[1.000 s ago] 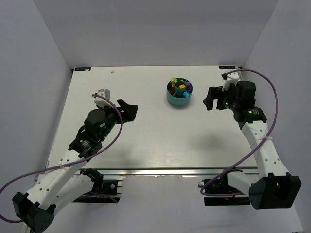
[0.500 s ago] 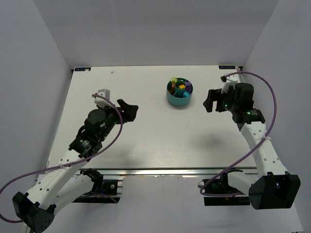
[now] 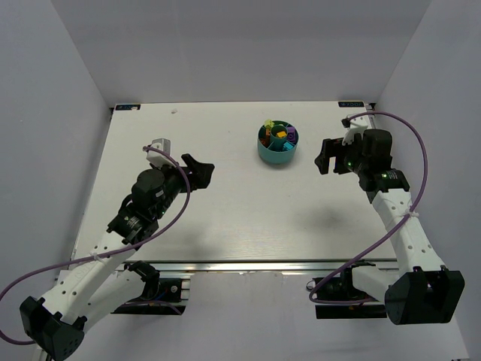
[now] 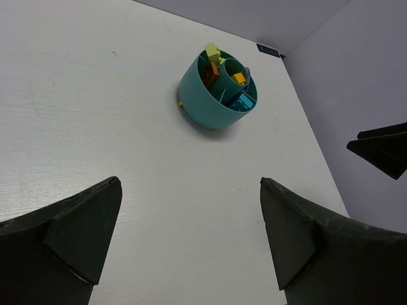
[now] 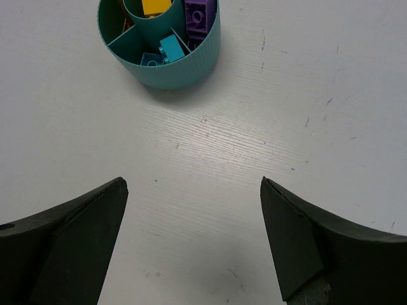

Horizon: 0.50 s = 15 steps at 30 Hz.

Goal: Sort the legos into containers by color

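- Legos [image 3: 276,134] all lie inside the teal bowl [image 3: 276,156], which stands on the white tabletop [image 3: 225,218] near its far edge, right of the middle.
- In the bowl, a yellow brick [image 5: 156,5] sits in the central cup. A purple brick [image 5: 202,16] lies in one wedge, and cyan bricks [image 5: 166,49] lie in the wedge next to it.
- The left wrist view shows an orange brick [image 4: 209,74] in another wedge. A lime green brick [image 4: 213,52] pokes up above the rim beside it.
- The left claw [image 3: 200,171] hangs over the left half of the tabletop, well apart from the bowl. Its jaws are spread wide with nothing between them.
- The right claw [image 3: 325,155] hangs near the right edge, just to the right of the bowl and clear of it. Its jaws are also spread wide, with only bare tabletop between them.
- No brick lies loose on the tabletop in any view.
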Tool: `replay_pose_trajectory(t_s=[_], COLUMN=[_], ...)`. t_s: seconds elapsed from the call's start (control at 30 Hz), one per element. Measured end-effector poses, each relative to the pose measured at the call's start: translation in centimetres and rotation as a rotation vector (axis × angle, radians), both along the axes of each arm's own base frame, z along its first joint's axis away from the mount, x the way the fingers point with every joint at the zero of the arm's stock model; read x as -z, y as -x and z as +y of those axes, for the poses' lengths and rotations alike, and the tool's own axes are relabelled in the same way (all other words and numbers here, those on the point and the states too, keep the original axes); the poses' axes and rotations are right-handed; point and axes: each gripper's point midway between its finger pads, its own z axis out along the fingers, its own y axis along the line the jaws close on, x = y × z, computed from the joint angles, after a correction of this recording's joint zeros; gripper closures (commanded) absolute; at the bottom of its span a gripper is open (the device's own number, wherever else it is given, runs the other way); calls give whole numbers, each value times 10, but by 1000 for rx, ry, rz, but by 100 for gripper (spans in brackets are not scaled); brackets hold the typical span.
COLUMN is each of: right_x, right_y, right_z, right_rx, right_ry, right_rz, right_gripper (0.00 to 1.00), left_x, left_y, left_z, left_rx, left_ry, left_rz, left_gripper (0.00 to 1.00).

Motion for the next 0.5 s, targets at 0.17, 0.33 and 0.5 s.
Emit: replay_pose_trajectory(t_s=[0.17, 0.33, 0.5], right_x=[0, 0, 0], right_y=[0, 0, 0], right_z=[0, 0, 0], right_rx=[2, 2, 2], right_ry=[1, 2, 2], right_rz=[0, 0, -1], right_gripper=[11, 11, 10], left_x=[0, -1, -1], left_y=[0, 0, 0], left_z=[0, 0, 0], left_rx=[0, -1, -1], left_ry=[1, 5, 7], left_rz=[-1, 0, 1], left_gripper=[2, 2, 2])
